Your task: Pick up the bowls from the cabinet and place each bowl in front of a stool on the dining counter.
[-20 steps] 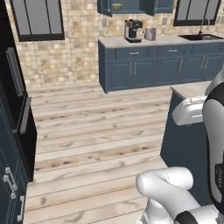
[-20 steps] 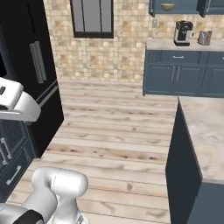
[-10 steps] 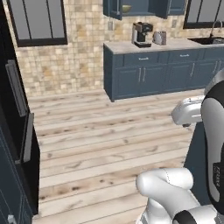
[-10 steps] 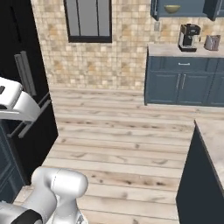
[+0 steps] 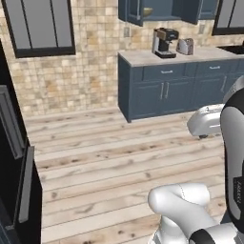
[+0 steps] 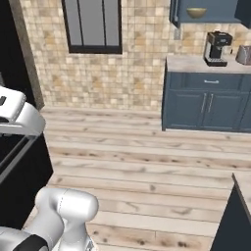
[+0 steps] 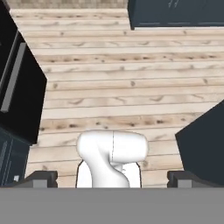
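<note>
**Bowl on the cabinet shelf, open gripper over the floor**

An olive-beige bowl (image 6: 196,12) sits on the inner shelf of the dark blue wall cabinet (image 6: 215,17), high on the tiled wall; in the left base view the same bowl (image 5: 147,11) shows as a small yellowish shape inside the open cabinet (image 5: 162,10). A second bowl cannot be made out from these angles.

Below the cabinet runs a counter (image 5: 190,55) with a pale stone top on blue base cabinets with drawers (image 5: 167,88). On it stands a coffee machine (image 5: 165,42) with a toaster (image 5: 185,46) just beside it (the same pair appears in the right base view, coffee machine (image 6: 217,47) nearest the counter's end).

A dark-framed window (image 6: 94,24) is set in the tiled wall, well apart from the cabinet. Pale wooden floor planks (image 5: 109,157) lie between the robot and that counter. A tall black appliance (image 5: 14,157) with a long grey handle stands at the left side.

A dark blue corner of the dining counter (image 6: 235,220) shows at the lower right of the right base view.

In the hand view the gripper (image 7: 113,179) looks down at the floor planks, its two fingertips (image 7: 41,178) spread wide with nothing between them.
</note>
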